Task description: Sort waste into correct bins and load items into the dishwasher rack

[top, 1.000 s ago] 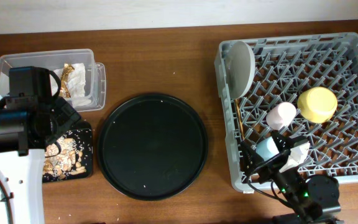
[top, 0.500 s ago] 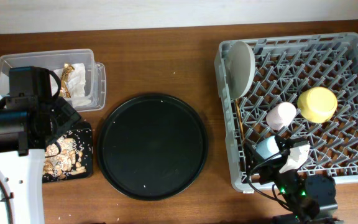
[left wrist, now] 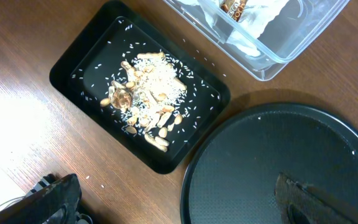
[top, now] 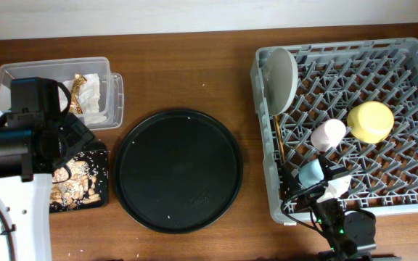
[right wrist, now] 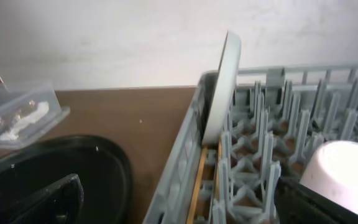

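Right of the large round black tray sits the grey dishwasher rack. It holds a grey plate on edge at the corner nearest that tray, chopsticks along the nearest wall, then a pink cup, blue cup and yellow bowl farther off. Left of the tray, a clear box holds a white napkin and gold-brown wrapper, and a black rectangular tray holds food scraps. The 2 grippers hold nothing, fingers wide apart: the left gripper above the food scraps tray, the right gripper right of it, by the blue cup

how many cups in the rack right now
2. The pink cup sits mid-rack, left of the yellow bowl; the blue cup is near the rack's lower-left corner in the overhead view. None appear hidden.
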You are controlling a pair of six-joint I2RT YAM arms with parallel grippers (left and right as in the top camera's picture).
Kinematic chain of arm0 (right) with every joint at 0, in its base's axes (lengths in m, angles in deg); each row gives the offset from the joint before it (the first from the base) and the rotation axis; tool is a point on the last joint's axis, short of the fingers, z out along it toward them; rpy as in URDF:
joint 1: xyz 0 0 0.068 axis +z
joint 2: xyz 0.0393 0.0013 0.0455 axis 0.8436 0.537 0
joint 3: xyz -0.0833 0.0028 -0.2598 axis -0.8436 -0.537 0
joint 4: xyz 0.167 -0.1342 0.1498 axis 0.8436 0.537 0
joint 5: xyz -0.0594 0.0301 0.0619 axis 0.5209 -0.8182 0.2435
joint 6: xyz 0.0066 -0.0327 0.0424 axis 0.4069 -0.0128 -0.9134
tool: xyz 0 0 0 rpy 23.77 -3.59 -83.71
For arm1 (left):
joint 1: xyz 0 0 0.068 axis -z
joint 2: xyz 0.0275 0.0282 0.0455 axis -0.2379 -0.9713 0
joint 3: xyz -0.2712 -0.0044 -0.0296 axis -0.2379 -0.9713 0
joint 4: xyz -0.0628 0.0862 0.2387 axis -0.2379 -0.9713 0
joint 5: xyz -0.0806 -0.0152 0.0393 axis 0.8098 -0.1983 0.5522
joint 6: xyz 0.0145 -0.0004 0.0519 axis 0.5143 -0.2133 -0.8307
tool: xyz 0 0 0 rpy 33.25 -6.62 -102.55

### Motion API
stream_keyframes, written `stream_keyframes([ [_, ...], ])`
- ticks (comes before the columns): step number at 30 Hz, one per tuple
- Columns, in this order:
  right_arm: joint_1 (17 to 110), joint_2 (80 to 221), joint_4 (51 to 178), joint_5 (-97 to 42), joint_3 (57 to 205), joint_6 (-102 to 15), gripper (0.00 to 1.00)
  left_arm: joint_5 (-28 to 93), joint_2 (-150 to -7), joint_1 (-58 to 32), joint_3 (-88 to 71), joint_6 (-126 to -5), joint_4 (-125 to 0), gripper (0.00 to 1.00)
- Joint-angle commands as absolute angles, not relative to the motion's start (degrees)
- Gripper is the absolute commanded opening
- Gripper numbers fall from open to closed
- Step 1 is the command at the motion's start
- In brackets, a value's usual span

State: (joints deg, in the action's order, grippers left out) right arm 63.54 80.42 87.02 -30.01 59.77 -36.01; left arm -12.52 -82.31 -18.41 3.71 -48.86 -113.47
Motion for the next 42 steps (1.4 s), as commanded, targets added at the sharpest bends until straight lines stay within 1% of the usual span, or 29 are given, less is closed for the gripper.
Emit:
stream_keyframes([
  [1,63.1,79.9,84.2,-29.5,57.4,-34.0,0.99,-12.9,-82.4,-18.7,3.7,-48.9,-113.6,0.99],
  [7,63.1,79.9,85.0,-29.5,57.4,-31.4,0.99,-12.9,-82.4,-18.7,3.7,-48.9,-113.6,0.99],
  [11,62.6,79.9,85.1,-29.5,57.4,-23.0,0.99,-12.9,-82.4,-18.7,3.7,-48.9,-113.6,0.99],
  [13,60.7,79.9,85.1,-29.5,57.4,-23.4,0.99,-12.9,-82.4,-18.7,3.7,-48.9,-113.6,0.99],
  [17,58.5,79.9,85.3,-28.1,57.4,-27.9,0.99,-12.9,-82.4,-18.7,3.7,-48.9,-113.6,0.99],
  [42,58.2,79.9,85.2,-26.7,57.4,-27.9,0.99,-12.9,-82.8,-18.7,3.7,-48.9,-113.6,0.99],
])
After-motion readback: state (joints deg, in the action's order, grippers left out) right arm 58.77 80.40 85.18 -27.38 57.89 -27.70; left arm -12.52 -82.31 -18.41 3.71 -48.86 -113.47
